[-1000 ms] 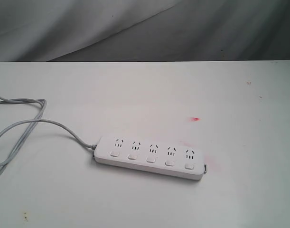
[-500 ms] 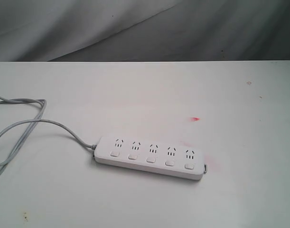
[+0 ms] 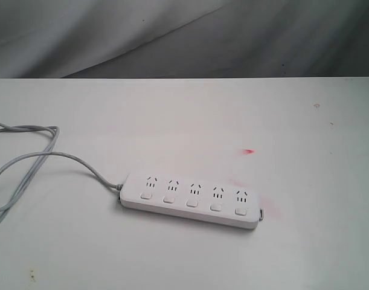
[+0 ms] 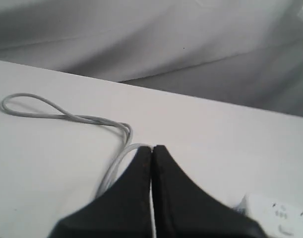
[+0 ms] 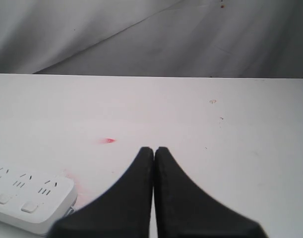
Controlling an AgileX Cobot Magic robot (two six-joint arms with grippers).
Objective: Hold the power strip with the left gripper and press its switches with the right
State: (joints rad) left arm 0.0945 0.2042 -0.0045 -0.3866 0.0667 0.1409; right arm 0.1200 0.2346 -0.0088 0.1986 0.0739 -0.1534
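Observation:
The white power strip (image 3: 190,199) lies flat on the white table, slightly slanted, with a row of switches (image 3: 192,203) along its near side. Its grey cord (image 3: 27,160) loops off to the left. Neither arm shows in the exterior view. In the left wrist view my left gripper (image 4: 151,148) is shut and empty, above the cord (image 4: 111,171), with an end of the strip (image 4: 277,215) off to one side. In the right wrist view my right gripper (image 5: 153,149) is shut and empty, with the strip's other end (image 5: 27,198) off to one side.
A small red mark (image 3: 249,151) and a pink smear (image 3: 266,202) stain the table (image 3: 184,121) near the strip's right end. A grey cloth backdrop (image 3: 184,36) hangs behind the table's far edge.

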